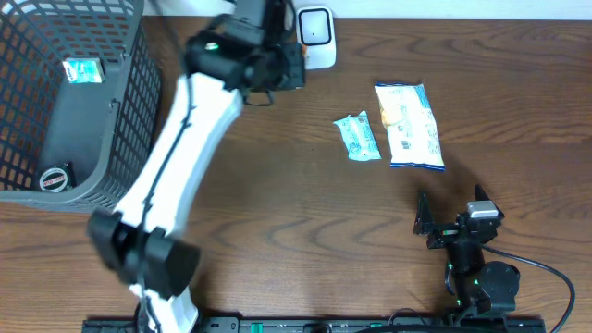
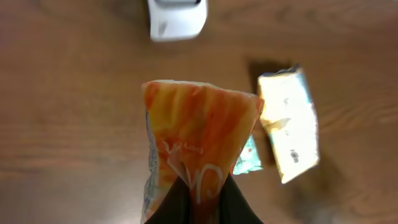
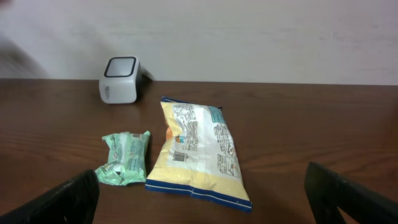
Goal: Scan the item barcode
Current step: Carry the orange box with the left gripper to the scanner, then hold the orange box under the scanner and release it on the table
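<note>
Left wrist view: left gripper (image 2: 200,200) clenched on orange packet (image 2: 199,137), held over worktop (image 2: 74,124) nr far edge, just short of scanner (image 2: 177,18). Right gripper (image 1: 450,215) released, idle. Step: presenting item. Next: barcode face must be turned twd scanner window.

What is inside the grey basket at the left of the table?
A small teal packet and a round black-rimmed item lie in the basket. Its left part is outside the picture.

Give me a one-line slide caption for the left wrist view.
Left gripper holds an orange snack packet above the table, with the white scanner just ahead.
</note>
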Motion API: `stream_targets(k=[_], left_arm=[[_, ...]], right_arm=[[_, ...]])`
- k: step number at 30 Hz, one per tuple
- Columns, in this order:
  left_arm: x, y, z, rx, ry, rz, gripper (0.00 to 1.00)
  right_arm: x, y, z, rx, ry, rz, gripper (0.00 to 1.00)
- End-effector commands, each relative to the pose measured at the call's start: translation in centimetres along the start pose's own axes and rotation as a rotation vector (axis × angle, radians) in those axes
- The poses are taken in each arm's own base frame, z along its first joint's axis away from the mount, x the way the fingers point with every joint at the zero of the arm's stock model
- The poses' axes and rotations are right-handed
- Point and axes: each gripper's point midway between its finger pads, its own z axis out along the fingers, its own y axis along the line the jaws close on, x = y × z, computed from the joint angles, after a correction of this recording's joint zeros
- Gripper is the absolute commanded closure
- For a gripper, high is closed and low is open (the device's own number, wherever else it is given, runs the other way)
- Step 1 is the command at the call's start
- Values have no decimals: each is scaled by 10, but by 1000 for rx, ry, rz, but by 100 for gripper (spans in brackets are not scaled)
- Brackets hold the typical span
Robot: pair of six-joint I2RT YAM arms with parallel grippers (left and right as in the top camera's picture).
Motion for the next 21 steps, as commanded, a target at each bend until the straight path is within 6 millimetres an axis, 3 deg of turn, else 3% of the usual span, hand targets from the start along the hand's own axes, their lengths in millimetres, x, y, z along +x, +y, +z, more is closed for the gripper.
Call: stream_targets(k=[1,4,9,14,19,20,21], left_arm=[[13,8,39,-67,60,-134,93],[32,12,79,-105,140,-164,93],[60,16,124,-149,232,-154,93],[77,17,150,-169,279,-142,93],[81,7,162,-152,273,-117,92],[82,5,163,-149,270,-110,83],[83,2,164,-144,268,-105,54]], right_arm=[[0,2,0,-10,0,-12,1],[0,2,0,-10,0,-12,1],[0,2,0,-10,0,-12,1],[0,2,0,-10,0,-12,1],[0,2,0,-10,0,-12,1],[0,2,0,-10,0,-12,1],[0,2,0,-10,0,-12,1]])
